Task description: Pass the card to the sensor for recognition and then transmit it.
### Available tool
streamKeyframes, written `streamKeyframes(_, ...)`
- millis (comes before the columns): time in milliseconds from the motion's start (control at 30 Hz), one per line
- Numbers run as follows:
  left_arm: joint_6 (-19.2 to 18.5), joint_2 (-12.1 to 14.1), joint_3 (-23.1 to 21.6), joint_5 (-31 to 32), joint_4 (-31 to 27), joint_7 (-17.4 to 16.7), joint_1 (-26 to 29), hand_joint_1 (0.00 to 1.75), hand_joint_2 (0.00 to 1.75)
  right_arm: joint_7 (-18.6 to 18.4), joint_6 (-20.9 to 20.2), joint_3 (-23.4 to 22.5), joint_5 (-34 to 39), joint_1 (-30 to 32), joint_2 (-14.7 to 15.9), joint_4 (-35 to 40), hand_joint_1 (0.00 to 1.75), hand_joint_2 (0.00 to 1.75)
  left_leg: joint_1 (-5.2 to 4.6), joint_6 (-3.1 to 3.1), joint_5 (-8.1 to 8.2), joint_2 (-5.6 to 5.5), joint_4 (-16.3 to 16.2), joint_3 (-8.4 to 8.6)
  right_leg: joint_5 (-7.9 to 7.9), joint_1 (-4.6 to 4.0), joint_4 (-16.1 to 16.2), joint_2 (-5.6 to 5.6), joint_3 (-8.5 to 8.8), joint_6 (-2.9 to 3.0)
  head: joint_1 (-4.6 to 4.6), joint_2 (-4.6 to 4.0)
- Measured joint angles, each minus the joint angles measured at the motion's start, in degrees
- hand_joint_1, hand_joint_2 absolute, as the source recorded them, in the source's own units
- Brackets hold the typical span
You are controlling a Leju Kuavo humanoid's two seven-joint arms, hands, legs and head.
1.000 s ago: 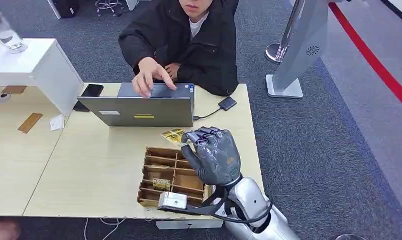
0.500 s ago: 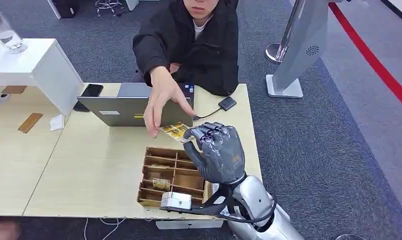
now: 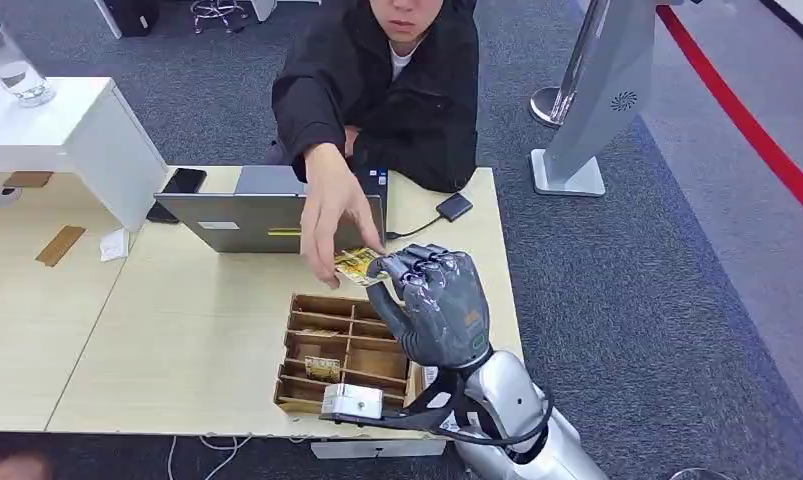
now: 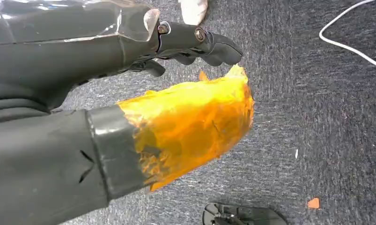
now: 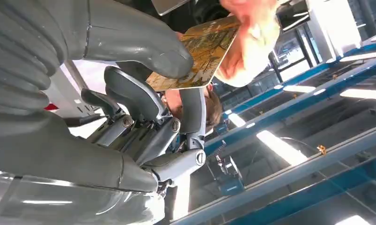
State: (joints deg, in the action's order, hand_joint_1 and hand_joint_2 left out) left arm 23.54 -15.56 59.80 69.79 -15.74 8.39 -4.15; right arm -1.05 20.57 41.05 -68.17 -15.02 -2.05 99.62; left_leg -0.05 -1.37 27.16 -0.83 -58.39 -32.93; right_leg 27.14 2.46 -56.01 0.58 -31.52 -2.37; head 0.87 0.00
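My right hand [image 3: 435, 305] is raised over the wooden tray [image 3: 342, 350] and pinches a yellow patterned card [image 3: 355, 265] between thumb and fingers. In the right wrist view the card [image 5: 202, 49] sits between my thumb and a finger of my right hand [image 5: 129, 93]. A person's hand [image 3: 332, 215] reaches across the laptop and its fingers grip the card's far end [image 5: 251, 37]. My left hand [image 4: 176, 93] hangs over grey carpet, its thumb wrapped in orange tape, fingers apart with nothing in them. A small black sensor [image 3: 454, 207] lies on the table by the laptop.
A grey laptop [image 3: 277, 215] and a phone [image 3: 180, 188] stand at the table's far side. The tray holds several cards in its compartments. A white shelf unit [image 3: 72, 130] sits to the left, a silver stand [image 3: 597, 110] on the carpet to the right.
The person's hand left the laptop, reached over and took hold of the card's far end. My right hand has stayed almost still with the card.
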Motion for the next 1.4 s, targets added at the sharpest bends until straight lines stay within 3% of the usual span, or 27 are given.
streamKeyframes(1400,0.0,0.2,0.0,0.0,0.0,0.0,0.0,0.0,0.0,0.0,0.0,0.0,0.0,0.0,0.1,0.0,1.75,1.75,0.0,0.0,0.0,0.0,0.0,0.0,0.0,0.0,0.0,0.0,0.0,0.0,0.0,0.0)
